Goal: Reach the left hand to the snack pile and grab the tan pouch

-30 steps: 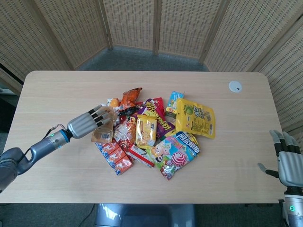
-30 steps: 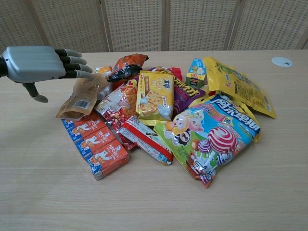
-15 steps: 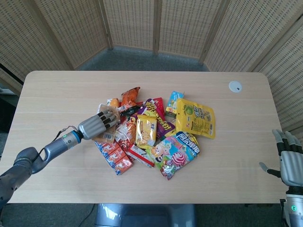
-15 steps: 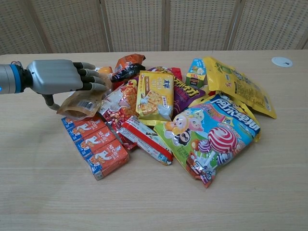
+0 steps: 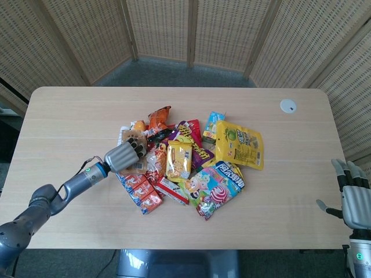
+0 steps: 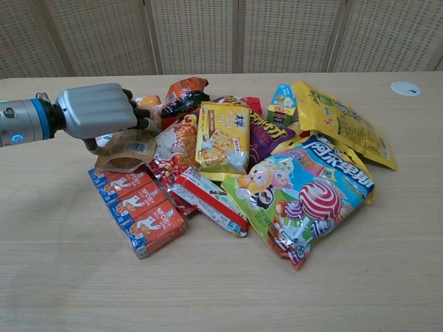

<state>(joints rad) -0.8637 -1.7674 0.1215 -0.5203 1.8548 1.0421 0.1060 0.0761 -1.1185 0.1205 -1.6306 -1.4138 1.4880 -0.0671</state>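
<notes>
The tan pouch (image 6: 129, 152) lies at the left edge of the snack pile, its lower part showing under my left hand (image 6: 97, 111). The fingers (image 6: 142, 117) curl over the pouch's top edge and the thumb presses in from the left, so the hand grips it. In the head view the left hand (image 5: 124, 155) covers most of the tan pouch (image 5: 138, 168). My right hand (image 5: 353, 200) hangs open off the table's right front corner, holding nothing.
Orange juice boxes (image 6: 142, 207) lie just in front of the pouch. A yellow cracker pack (image 6: 223, 138), a lollipop bag (image 6: 304, 194) and a yellow bag (image 6: 346, 121) fill the pile to the right. A white disc (image 5: 288, 105) sits at the far right.
The left hand moved right and down onto the tan pouch, and its fingers went from stretched out to curled around the pouch's top. The right hand stayed put.
</notes>
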